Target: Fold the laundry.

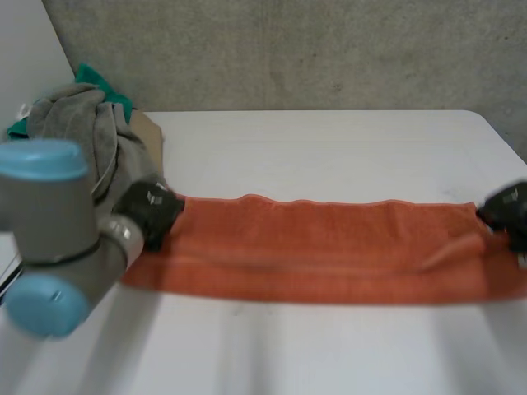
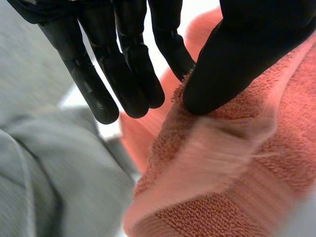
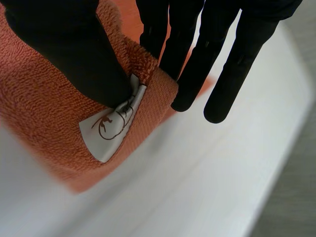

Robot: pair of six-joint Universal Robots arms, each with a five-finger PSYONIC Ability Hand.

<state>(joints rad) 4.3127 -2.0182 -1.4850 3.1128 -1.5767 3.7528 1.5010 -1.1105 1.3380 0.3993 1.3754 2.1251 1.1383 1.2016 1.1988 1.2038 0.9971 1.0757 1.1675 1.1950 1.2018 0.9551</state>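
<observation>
An orange towel [image 1: 329,247] lies folded into a long band across the white table [image 1: 329,148]. My left hand [image 1: 148,210] is at its left end. In the left wrist view this hand [image 2: 237,54] pinches the towel's [image 2: 237,173] corner edge between thumb and fingers. My right hand [image 1: 506,212] is at the band's right end. In the right wrist view that hand [image 3: 74,54] clamps the towel [image 3: 34,113] between thumb and fingers, right beside a white label [image 3: 111,131].
A heap of grey laundry [image 1: 82,123] sits at the back left, close behind my left hand, with a green cloth [image 1: 103,86] behind it. The grey cloth [image 2: 49,173] lies just beside the left fingers. A concrete wall runs along the table's far edge.
</observation>
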